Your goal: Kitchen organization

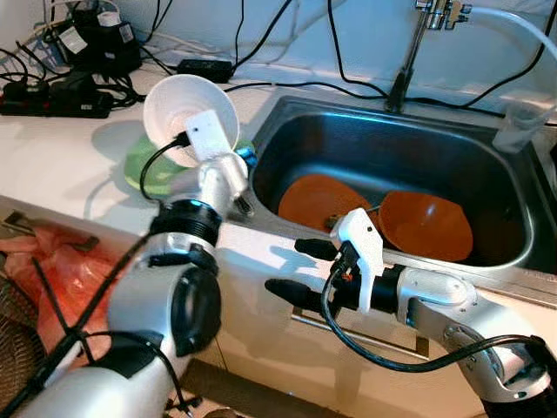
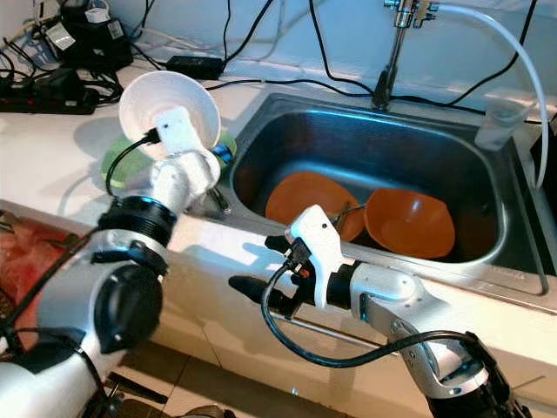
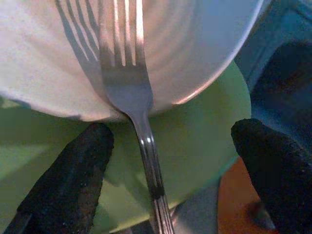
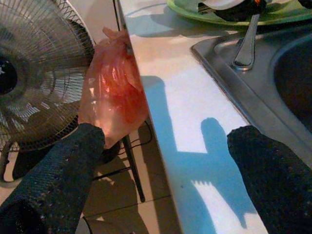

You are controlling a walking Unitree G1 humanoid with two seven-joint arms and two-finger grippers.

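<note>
Dishes are sitting at one spot on the white countertop (image 1: 78, 148). Beside the sink's left edge, a round white ceramic bowl (image 1: 187, 115) is tilting on its side with its hollow facing the camera, resting over a flat light-green plate (image 1: 144, 170). A silver metal fork (image 3: 129, 92) is lying with its tines up against the white bowl and its handle running back over the green plate toward the sink rim.

Reaching over that plate, the left gripper (image 3: 170, 161) is holding its two black fingers spread wide on either side of the fork handle, touching nothing.

Inside the stainless steel sink (image 2: 365, 131), two orange bowls (image 2: 409, 222) are lying side by side on the bottom, below the chrome tap (image 2: 392, 52). A clear plastic cup (image 2: 502, 122) is standing on the sink's far right corner.

Hovering over the front edge of the counter, just in front of the sink, the right gripper (image 1: 300, 270) is keeping its fingers wide apart and empty. Its wrist view is showing a translucent red plastic bag (image 4: 114, 95) hanging off the counter edge, with a wire-guarded fan (image 4: 34, 78) standing on the floor behind it. Black cables and a power strip (image 1: 52, 100) are cluttering the counter's far left corner.
</note>
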